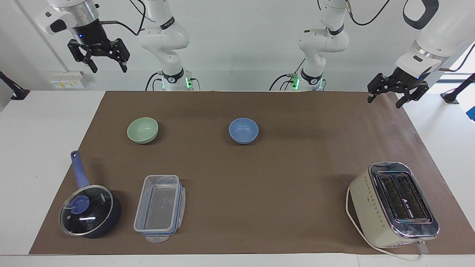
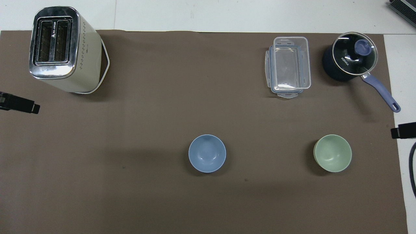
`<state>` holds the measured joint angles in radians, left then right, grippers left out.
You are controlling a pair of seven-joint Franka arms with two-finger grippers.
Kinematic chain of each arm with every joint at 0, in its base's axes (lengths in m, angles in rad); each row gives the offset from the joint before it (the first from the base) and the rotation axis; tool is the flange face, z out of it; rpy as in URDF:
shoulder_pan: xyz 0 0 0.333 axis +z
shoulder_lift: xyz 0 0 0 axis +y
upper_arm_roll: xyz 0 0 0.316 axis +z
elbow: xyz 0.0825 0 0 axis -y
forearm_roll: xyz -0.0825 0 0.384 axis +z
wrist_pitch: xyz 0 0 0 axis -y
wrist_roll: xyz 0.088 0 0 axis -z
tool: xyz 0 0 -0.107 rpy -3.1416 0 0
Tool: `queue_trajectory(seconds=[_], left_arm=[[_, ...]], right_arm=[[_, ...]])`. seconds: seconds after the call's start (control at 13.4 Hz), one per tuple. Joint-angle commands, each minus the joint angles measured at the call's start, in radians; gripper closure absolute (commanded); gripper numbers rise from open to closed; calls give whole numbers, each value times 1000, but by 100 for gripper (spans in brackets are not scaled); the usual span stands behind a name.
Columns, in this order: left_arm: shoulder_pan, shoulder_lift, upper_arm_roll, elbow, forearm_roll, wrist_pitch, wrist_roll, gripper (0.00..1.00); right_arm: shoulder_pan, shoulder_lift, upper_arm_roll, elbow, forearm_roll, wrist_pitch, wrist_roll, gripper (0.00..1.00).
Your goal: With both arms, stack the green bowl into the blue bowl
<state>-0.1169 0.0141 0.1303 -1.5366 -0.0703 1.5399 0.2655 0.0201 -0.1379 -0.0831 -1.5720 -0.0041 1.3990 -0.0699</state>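
You are starting from scratch: both bowls are sitting apart on the brown mat (image 1: 259, 178), the green bowl (image 1: 142, 129) at about nine o'clock of the blue bowl (image 1: 243, 130) in the facing view. The right gripper (image 1: 98, 55) is hanging high with its jaws wide and nothing in them — bring it down onto the green bowl's rim, one finger inside, one outside. The left gripper (image 1: 397, 91) is waiting, jaws wide and likewise holding nothing, over the mat's corner.
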Motion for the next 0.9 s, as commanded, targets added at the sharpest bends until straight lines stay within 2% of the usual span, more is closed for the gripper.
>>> queue_trajectory(seconds=[0.0,0.37,0.82], left_arm=[[10,9,-8,26,12,-24,-9,0],[8,9,-8,26,12,-23,-6,0],[7,9,-9,26,12,-21,-6,0]], right_arm=[[-9,-26,6,-153,-1,79,-28,0],[-15,-37,5,-425,-1,325,-56,0],[-124,-17,3,-696,1,688,-318,0]])
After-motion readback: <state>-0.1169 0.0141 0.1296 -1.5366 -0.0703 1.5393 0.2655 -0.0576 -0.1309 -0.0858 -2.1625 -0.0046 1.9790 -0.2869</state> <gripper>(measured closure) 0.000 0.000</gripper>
